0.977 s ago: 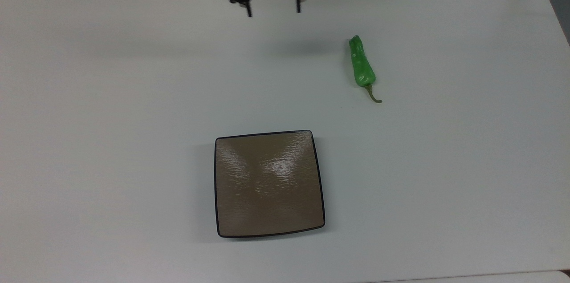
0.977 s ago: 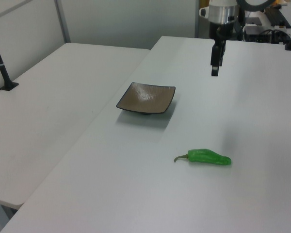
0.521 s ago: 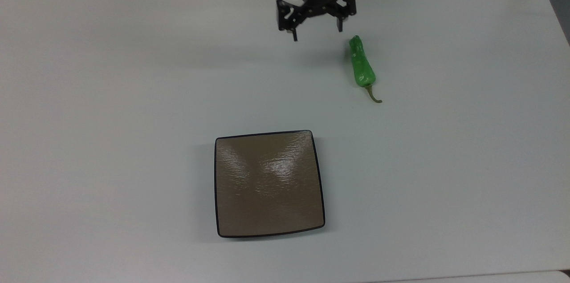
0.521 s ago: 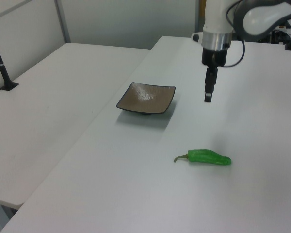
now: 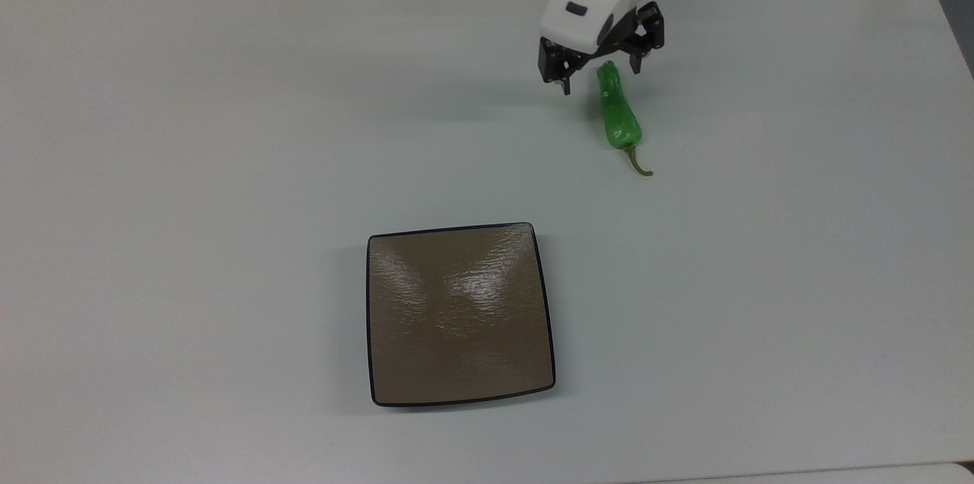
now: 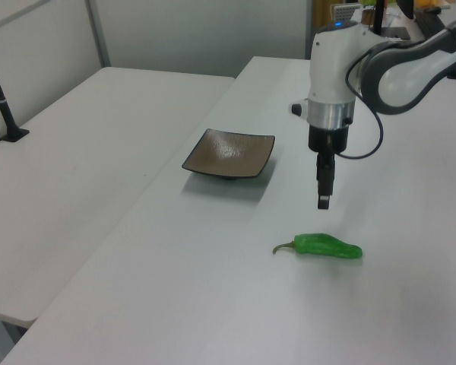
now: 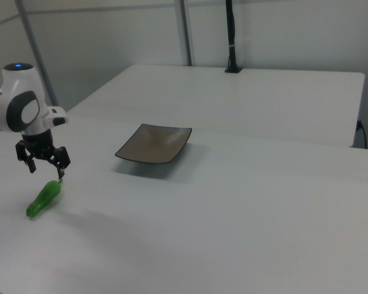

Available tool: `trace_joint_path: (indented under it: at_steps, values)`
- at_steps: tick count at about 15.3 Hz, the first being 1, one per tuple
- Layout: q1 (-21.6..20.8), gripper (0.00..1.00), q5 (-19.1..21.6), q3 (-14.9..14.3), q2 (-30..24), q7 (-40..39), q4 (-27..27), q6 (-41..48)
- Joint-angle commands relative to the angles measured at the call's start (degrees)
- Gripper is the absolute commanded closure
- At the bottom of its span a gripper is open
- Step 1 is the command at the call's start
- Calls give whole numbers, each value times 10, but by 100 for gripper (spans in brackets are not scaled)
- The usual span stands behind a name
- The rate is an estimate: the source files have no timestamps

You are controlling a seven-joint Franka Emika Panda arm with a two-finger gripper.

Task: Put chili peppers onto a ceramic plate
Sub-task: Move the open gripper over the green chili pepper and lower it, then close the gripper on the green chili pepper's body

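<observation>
The chili pepper [image 5: 617,110] is bright green, shiny and bumpy. One end is thin and the other end has a little curved stem. It lies flat on the white table [image 5: 228,126], which is smooth and plain.

The ceramic plate [image 5: 459,314] is square with round corners. It is shiny brown with small ripples and has a thin black edge. It sits flat on the table, well apart from the pepper. In the top view the plate is nearer the bottom and the pepper is up and to the right of it.

The arm [image 6: 330,84] is white and round, with a black gripper [image 5: 600,78] at its end. The arm points straight down at the table. The gripper hangs in the air above the table and is not touching anything.

The two black fingers [image 5: 564,81] are spread apart with nothing between them. In the top view the thin end of the pepper shows between the two fingers. In the left view the gripper [image 6: 323,199] is higher than the pepper [image 6: 327,245], with a gap under it.
</observation>
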State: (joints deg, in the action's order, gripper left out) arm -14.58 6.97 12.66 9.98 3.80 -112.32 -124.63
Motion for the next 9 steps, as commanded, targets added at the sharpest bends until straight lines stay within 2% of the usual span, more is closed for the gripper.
trace_joint_path:
  at_steps: [1,7,8,9]
  values:
    - [-25,0,10,-1,30,16,-10,-40]
    - [-39,0,3,0,68,16,-7,-50]
    - [-41,2,0,0,71,16,-7,-50]
    - [-41,11,-1,0,76,17,-6,-50]
